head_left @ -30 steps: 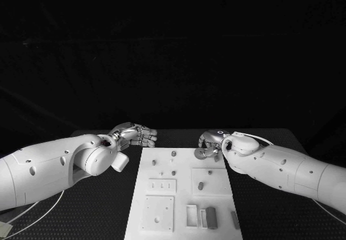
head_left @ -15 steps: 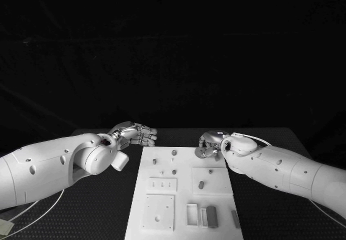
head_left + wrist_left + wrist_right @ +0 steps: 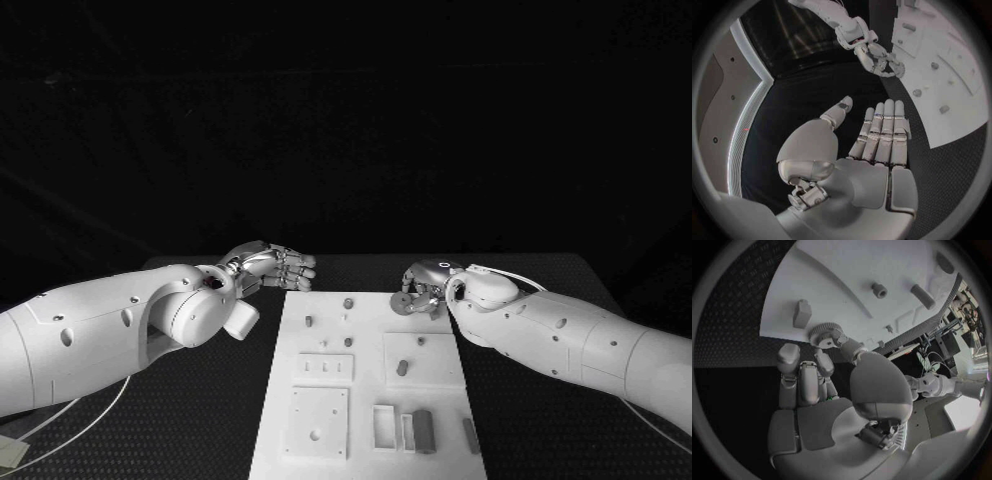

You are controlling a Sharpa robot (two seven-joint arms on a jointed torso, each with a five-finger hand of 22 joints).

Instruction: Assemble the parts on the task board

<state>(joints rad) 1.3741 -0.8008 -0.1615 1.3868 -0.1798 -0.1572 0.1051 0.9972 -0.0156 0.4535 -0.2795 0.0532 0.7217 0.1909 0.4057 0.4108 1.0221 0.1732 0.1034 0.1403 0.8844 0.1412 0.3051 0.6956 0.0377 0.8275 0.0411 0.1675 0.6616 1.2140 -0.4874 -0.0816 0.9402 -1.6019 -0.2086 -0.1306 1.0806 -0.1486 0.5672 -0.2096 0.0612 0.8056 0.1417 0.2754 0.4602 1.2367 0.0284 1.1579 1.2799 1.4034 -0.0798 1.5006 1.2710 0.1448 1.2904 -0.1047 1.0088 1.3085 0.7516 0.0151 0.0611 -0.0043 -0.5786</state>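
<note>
right wrist view: my right robot hand (image 3: pixel 817 375) at a gear (image 3: pixel 824 334), not yet pinched, over the task board (image 3: pixel 836 285) corner; left robot hand (image 3: pixel 879 135) released, farther off.

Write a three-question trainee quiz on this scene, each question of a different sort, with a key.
1. True or false: the left hand holds a part.
2. What does the right hand pinch? A) a toothed gear B) a long bar C) nothing
3. Fill in: the left hand hovers over the black ____, beside the task board.

Key: 1 false, its fingers are straight and bare. 2 C, the gear sits at its fingertips, not yet pinched. 3 table.
</note>
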